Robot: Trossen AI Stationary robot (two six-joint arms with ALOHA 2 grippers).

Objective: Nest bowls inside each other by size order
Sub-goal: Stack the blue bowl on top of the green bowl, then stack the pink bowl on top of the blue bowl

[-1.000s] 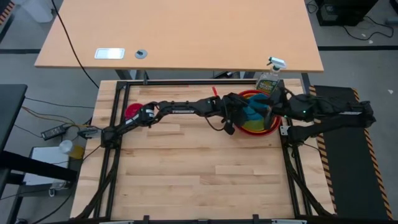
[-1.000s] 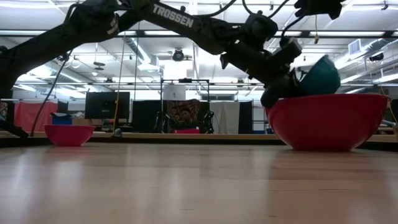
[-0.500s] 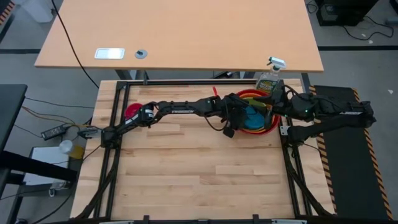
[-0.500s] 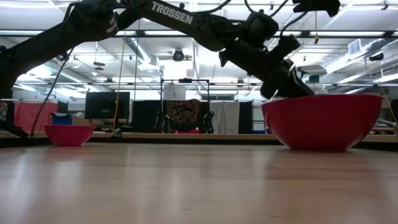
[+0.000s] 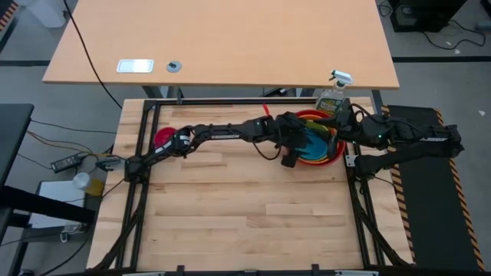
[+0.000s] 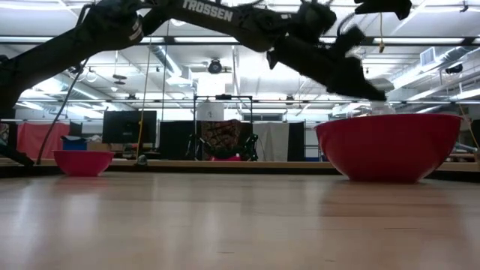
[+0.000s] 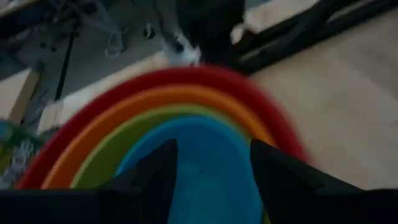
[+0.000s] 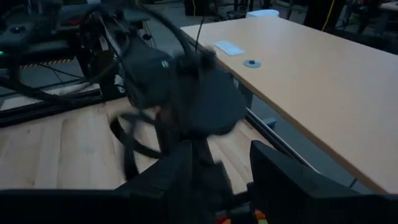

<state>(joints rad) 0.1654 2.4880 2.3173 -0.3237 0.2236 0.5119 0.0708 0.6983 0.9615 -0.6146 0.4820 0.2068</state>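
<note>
Seen from above, a wooden table [image 5: 230, 215] fills the view. At its far left corner the pink bowl [image 5: 163, 138], the smallest, sits alone, partly covered by the left arm that passes over it. That arm stretches across the back of the table to the right. The left gripper [image 5: 298, 147] hangs just above the stack of bowls, its 2 fingers apart and holding nothing; its wrist camera looks between them at the blue bowl.

At the far right stands the red bowl [image 5: 331, 159], with the orange bowl [image 7: 87, 134], the lime green bowl [image 7: 109, 158] and the blue bowl [image 7: 205, 168] nested inside it in order. A clear spray bottle [image 5: 334, 93] stands just behind the stack.

The right gripper [image 5: 344, 132] waits beside the stack's right rim, fingers apart and empty.

By this showing, 4 of 5 bowls are nested. What remains is likely to fetch the pink bowl and set it in the blue one.
</note>
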